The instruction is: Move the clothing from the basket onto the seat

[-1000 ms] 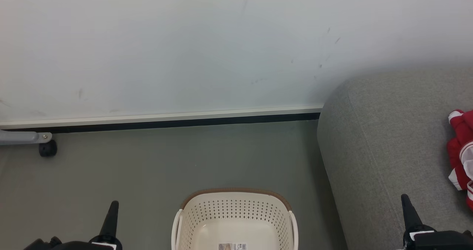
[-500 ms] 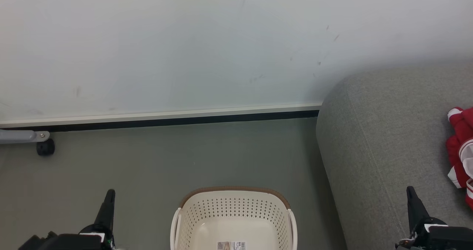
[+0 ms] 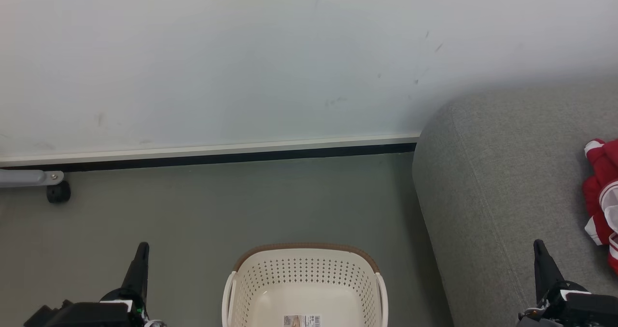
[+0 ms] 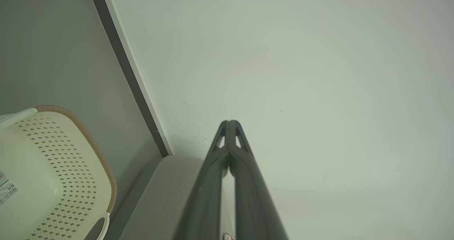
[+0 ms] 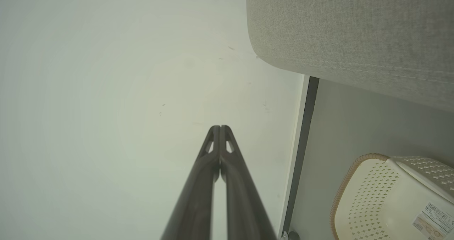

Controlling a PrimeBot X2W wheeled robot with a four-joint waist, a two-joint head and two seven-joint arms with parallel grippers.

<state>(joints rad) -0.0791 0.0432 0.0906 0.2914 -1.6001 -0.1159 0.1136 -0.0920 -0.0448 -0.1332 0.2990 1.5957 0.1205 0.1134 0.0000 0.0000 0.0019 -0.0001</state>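
Pointing up from the bottom corners, the left gripper [image 3: 143,246] and right gripper [image 3: 539,243] have jaws pressed together. Between them sits the basket [image 3: 309,246]. Farther up, red clothing [image 3: 600,191] lies on the seat [image 3: 507,182] at the right edge.

Our left tool [image 3: 141,257] and right tool [image 3: 541,254] each carry two long, dark grey fingers [image 4: 209,183] that taper to a point, with small triangular cut-outs near the tips. Behind them we have black wrist housings [image 3: 82,315] marked with white patches.
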